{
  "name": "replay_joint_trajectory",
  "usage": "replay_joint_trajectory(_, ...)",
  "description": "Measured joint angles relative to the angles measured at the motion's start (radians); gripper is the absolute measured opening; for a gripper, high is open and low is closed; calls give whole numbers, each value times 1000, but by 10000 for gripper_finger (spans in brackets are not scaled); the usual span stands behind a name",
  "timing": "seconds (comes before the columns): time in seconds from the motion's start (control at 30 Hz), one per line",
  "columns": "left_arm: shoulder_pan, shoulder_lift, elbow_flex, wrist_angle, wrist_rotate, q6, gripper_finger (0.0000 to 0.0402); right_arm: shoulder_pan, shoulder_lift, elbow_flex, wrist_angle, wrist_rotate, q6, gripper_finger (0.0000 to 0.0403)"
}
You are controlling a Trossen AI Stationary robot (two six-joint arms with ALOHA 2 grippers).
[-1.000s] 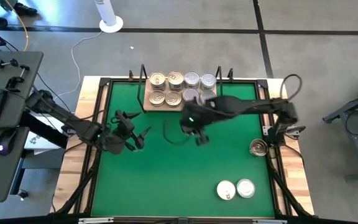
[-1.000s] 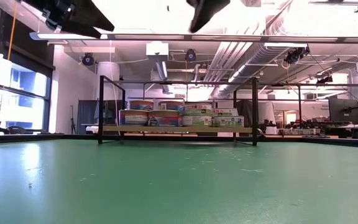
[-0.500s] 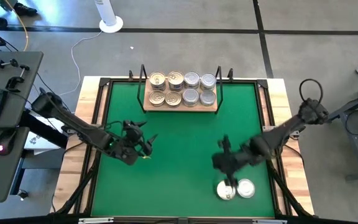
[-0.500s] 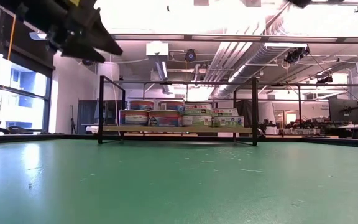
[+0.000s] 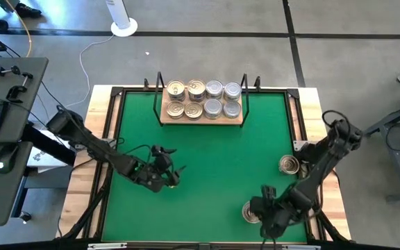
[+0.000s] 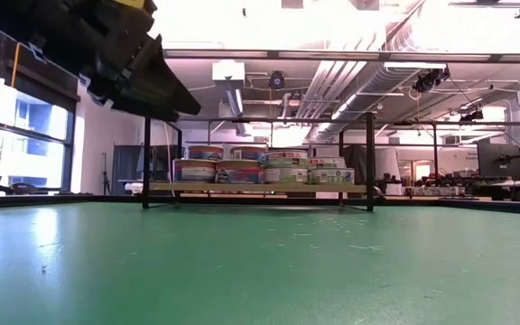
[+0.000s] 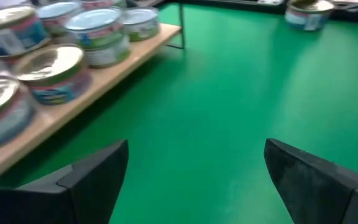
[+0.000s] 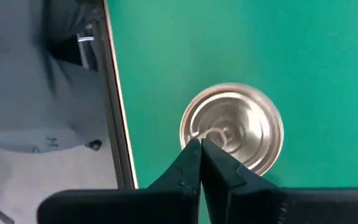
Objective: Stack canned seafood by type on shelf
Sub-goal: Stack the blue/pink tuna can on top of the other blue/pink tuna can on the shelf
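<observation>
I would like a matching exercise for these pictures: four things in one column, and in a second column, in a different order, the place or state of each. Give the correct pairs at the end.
Things:
1. left gripper
2. right gripper
3. shelf
4. lone can

Places or states:
A. at the far edge of the green mat, carrying cans in two rows
B. fingers pressed together, above a silver-lidded can near the mat's front right corner
C. fingers wide apart, nothing between them, over the mat's left half
D. at the mat's right edge, beside the right arm

Pairs: 1-C, 2-B, 3-A, 4-D
</observation>
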Motion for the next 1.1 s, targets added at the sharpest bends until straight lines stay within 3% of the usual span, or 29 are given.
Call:
replay_joint_trajectory(0.3, -42, 116, 0, 258, 47, 131, 360, 99, 107, 0, 31, 84, 52, 1)
replay_joint_trajectory(0.63, -38, 178, 0, 442, 104, 267, 360, 91, 230, -13, 57, 179, 106, 0)
replay_joint_trajectory(0.8, -38, 174, 0, 459, 114, 284, 360, 12, 218, -125, 256, 196, 15, 0)
replay_joint_trajectory(1.1, -40, 174, 0, 504, 119, 321, 360, -273, 227, -291, 852, 198, -470, 0)
